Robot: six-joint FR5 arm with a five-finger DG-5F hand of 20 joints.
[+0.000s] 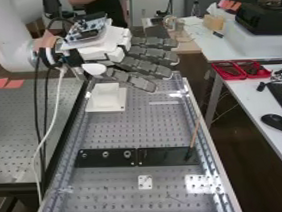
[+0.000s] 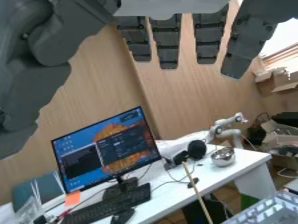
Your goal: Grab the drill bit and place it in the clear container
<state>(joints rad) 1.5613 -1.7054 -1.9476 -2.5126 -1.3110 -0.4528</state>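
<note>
The hand (image 1: 145, 58) is over the far part of the perforated bench, its fingers straight and spread, with nothing held. In the wrist view the hand (image 2: 167, 44) has straight, separated fingers and a thumb off to one side. Partly below the hand in the high view sits a square white holder (image 1: 106, 101). Nearer along the bench lies a black plate (image 1: 117, 161) with several small round metal pieces on it. I cannot tell whether one of these is the drill bit. Nor can I make out which object is the clear container.
A thin stick (image 1: 194, 134) stands at the bench's right rail, by a second black plate (image 1: 165, 156). A small white plate (image 1: 145, 182) lies nearer. Red trays (image 1: 238, 70) and a mouse (image 1: 276, 122) are on the side desk. The wrist view faces a monitor (image 2: 106, 150).
</note>
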